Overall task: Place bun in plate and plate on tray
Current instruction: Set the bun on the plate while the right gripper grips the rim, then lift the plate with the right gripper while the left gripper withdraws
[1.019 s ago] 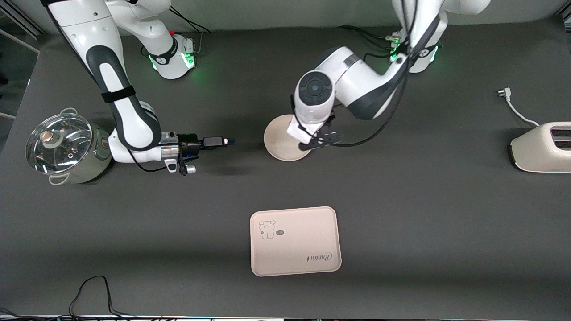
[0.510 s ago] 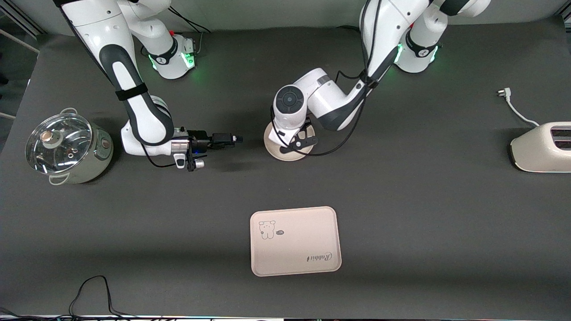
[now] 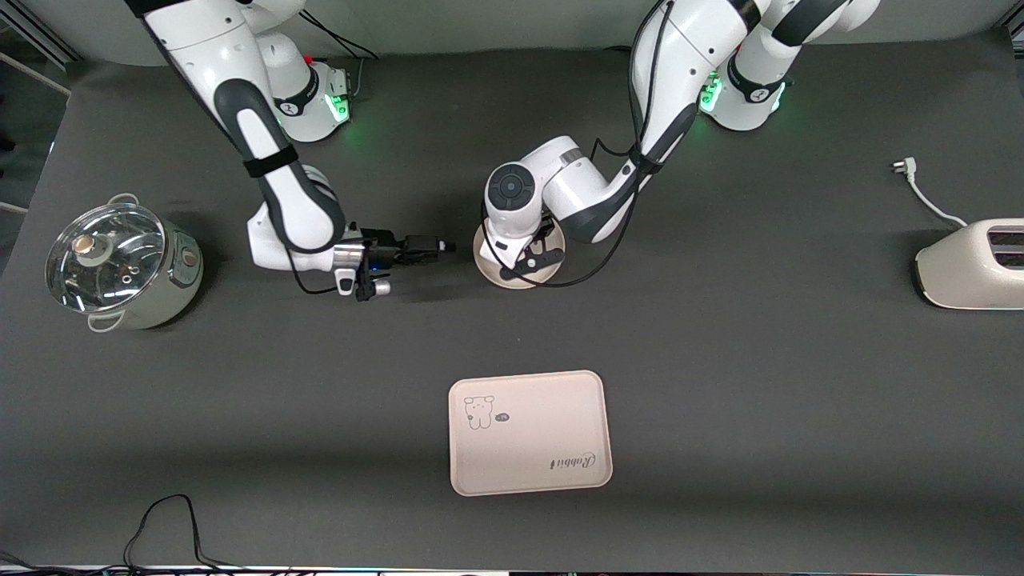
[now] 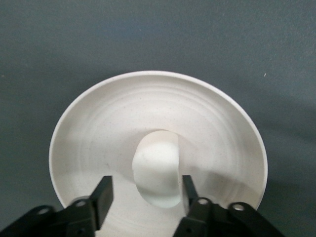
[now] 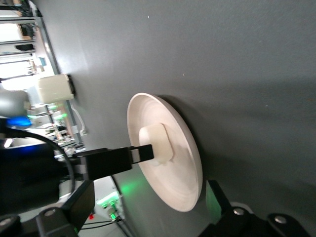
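Resting in the round cream-beige plate [image 4: 89, 128], the small off-white bun [image 4: 157, 168] sits between the left gripper [image 4: 145, 193]'s spread fingers, which might drag it out, while the right gripper [image 3: 436, 245], fingers spread, moves in toward the plate.

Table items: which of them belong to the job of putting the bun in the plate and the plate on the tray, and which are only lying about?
Job:
bun, lying in the plate
plate
tray

Lying about:
pot
toaster
cord
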`<state>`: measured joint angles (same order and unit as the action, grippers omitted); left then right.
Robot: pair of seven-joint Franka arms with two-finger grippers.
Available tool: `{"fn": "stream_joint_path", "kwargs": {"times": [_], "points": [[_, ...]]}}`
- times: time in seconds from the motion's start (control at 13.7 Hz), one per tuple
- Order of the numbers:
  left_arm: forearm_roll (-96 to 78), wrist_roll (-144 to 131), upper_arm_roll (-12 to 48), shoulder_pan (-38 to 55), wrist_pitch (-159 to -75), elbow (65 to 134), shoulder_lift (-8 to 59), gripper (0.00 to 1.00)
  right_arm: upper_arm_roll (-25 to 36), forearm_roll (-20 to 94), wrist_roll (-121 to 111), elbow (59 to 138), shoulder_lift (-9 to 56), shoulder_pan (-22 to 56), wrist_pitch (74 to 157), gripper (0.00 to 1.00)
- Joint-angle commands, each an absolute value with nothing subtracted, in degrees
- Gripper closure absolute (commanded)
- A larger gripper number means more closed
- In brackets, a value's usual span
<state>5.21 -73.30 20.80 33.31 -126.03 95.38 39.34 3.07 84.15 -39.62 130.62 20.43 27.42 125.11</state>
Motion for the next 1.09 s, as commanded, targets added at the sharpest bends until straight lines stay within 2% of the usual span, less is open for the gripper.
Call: {"fn": "stream_joint_path", "kwargs": {"times": [0.0, 0.29, 0.66, 0.87, 1.02], "points": [[6.15, -74.62, 20.48, 33.22, -124.46, 95.45, 37.54, 0.01, 3.43, 85.87, -41.40, 130.78, 20.83, 29.70, 128.48, 0.00], [6.24, -72.52, 20.30, 27.71, -116.48, 95.10, 30.78, 0.01, 3.43, 87.71, -41.40, 130.52, 21.97, 34.44, 135.24, 0.00], [5.63, -53.38, 20.39, 13.47, -106.20, 95.36, 19.27, 0.01, 3.43, 89.30, -40.79, 129.12, 23.46, 40.59, 144.03, 0.00], [5.10, -37.06, 20.48, 4.25, -99.86, 95.19, 14.16, 0.00, 3.34, 89.30, -40.17, 127.44, 24.61, 43.94, 149.84, 0.10], [4.83, -26.51, 20.30, -2.60, -97.74, 95.10, 11.61, 0.00, 3.34, 89.30, -39.99, 126.92, 25.31, 45.43, 152.56, 0.22]]}}
